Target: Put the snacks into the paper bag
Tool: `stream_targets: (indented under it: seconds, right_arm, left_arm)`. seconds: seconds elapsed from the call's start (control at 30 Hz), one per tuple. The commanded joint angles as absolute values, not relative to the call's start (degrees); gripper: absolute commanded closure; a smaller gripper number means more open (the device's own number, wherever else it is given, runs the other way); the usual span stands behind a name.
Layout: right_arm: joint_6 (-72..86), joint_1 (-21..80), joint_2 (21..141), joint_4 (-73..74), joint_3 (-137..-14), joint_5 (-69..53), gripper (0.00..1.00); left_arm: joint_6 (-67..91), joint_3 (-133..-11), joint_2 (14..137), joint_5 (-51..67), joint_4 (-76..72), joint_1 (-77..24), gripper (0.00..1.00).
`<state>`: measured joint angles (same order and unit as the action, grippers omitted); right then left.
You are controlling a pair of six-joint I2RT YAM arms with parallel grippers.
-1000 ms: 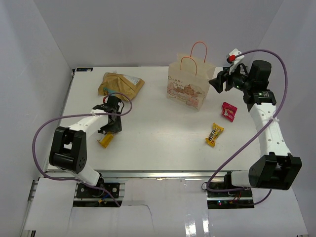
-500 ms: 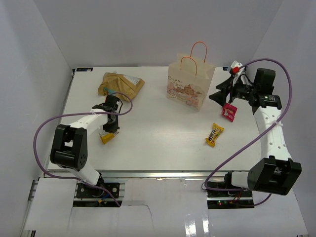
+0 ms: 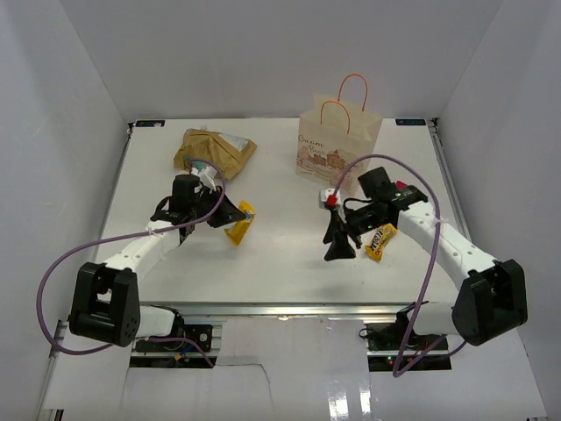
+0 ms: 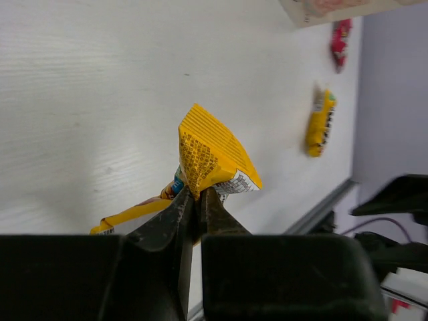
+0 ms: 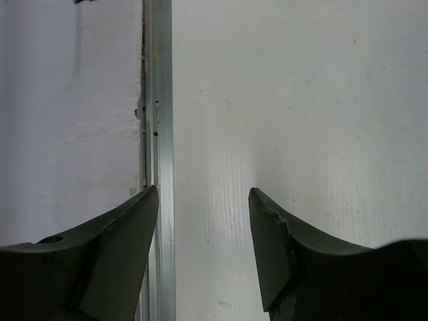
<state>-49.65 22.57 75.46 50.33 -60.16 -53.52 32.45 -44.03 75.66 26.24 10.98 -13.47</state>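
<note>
– Now, left gripper [image 3: 228, 217] status?

– Jaws nearly shut, pinching a yellow bar [image 3: 240, 225] partway along. In the wrist view the wrapper fold sits right at the fingertips and the rest sticks out past them. The bar appears to be off the table [image 3: 280, 175], at about 9 o'clock of its centre.

– Right gripper [image 3: 338, 253]?

– Jaws apart, nothing between them, pointing down at bare table. The second bar [image 3: 380, 242] lies just beside it, at about 4 o'clock of centre.

– Where is the bag [image 3: 337, 145]?

– Upright at 1 o'clock of centre, roughly 2 o'clock from the held bar. Its orange handles [image 3: 354, 88] stand above the mouth. The tan bag [image 3: 213, 151] lies at 11 o'clock. A red packet [image 4: 342, 41] shows near the bag in the left wrist view.

– Step in hand?

– My judgement: carry the bar to the bag and drop it in.

– How to do it well?

– Bring a free end of the bar between the open right jaws, not against them. The grip is on a fold partway along, so the bar may swing or slip; move smoothly and avoid wrist twists. Let go only once the right jaws have closed on the bar.

– Collision risk?

– The right arm sits at 5 o'clock of the bag; the grippers must come close for the handover, so approach it slowly.
</note>
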Motion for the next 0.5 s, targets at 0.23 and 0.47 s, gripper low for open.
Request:
stream_targets:
  seconds: [0.23, 0.47]
  right_arm:
    - [9.72, 32.16, 82.79, 3.88, -56.34, -35.95, 0.12]
    - [18.19, 35.86, 87.98, -5.36, -58.01, -36.56, 0.03]
  left_arm:
    - [64.05, -33.14, 75.5, 33.85, -31.18, -20.12, 0.9]
    - [71.71, -33.66, 78.31, 29.97, -38.14, -23.9, 0.9]
